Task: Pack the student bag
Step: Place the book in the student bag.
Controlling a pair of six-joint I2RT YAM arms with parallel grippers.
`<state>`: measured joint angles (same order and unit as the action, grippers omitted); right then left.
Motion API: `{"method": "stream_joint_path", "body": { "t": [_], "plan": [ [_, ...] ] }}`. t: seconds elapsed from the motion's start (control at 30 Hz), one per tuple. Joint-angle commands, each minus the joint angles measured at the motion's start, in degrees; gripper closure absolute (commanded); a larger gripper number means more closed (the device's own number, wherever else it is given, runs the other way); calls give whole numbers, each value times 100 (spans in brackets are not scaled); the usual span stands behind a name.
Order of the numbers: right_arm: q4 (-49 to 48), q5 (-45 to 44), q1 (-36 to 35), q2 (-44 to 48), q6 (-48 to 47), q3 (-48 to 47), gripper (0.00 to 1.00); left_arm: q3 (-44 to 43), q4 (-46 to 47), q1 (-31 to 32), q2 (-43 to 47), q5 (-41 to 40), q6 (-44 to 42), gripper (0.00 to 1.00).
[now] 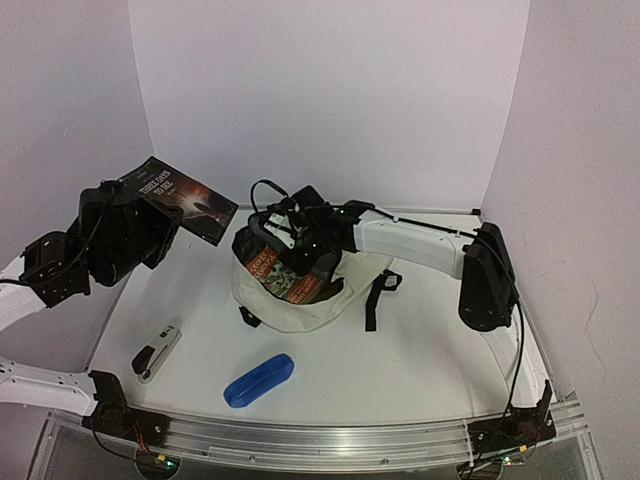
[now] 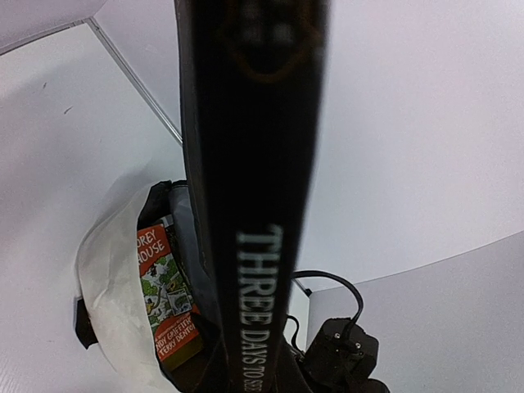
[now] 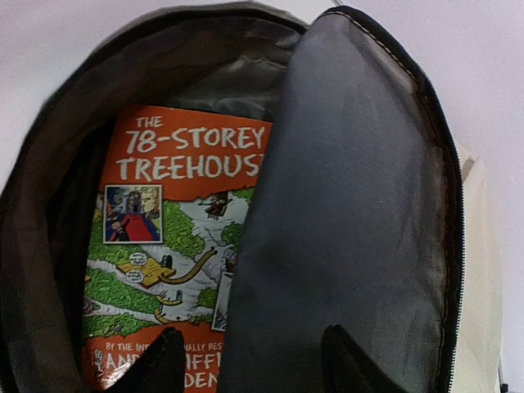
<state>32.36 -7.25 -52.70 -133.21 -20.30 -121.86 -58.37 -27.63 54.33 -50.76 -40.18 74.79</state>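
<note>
The student bag (image 1: pixel 312 308), cream fabric with dark lining, lies at mid-table with its mouth open. An orange "78-Storey Treehouse" book (image 1: pixel 286 280) sits inside it, its cover plain in the right wrist view (image 3: pixel 164 246). My right gripper (image 1: pixel 292 226) is at the bag's mouth, open, its fingertips (image 3: pixel 155 364) spread to either side of the dark lining flap's (image 3: pixel 352 205) left edge. High at the left, my left gripper (image 1: pixel 150 228) is shut on a black book, "Three Days to See" (image 1: pixel 182 198). The book's spine (image 2: pixel 254 164) hides the left fingers in the left wrist view.
A blue pencil case (image 1: pixel 258 379) lies near the front edge. A small white and black device (image 1: pixel 157 352) rests at the front left. The bag's black strap (image 1: pixel 376 296) trails to the right. White walls close in the table at the back and sides.
</note>
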Motion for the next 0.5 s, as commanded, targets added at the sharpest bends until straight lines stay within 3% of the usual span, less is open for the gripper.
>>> {"method": "stream_joint_path", "body": {
  "t": [0.0, 0.07, 0.13, 0.33, 0.47],
  "plan": [
    [-222, -430, 154, 71, 0, -421, 72, 139, 311, 7, 141, -13, 241, 100],
    [-214, -317, 267, 136, 105, -468, 92, 250, 423, 3, 151, 71, 247, 100],
    [-184, -18, 388, 258, 279, -506, 100, 355, 661, 2, 98, 270, 141, 100],
    [-11, 1833, 900, 513, 1164, -762, 100, 704, 1592, -1, -335, 1013, 64, 100],
    [-24, 2210, 1130, 430, 1503, -1018, 100, 1098, 2570, -13, -754, 1231, 417, 100]
  ]
}}
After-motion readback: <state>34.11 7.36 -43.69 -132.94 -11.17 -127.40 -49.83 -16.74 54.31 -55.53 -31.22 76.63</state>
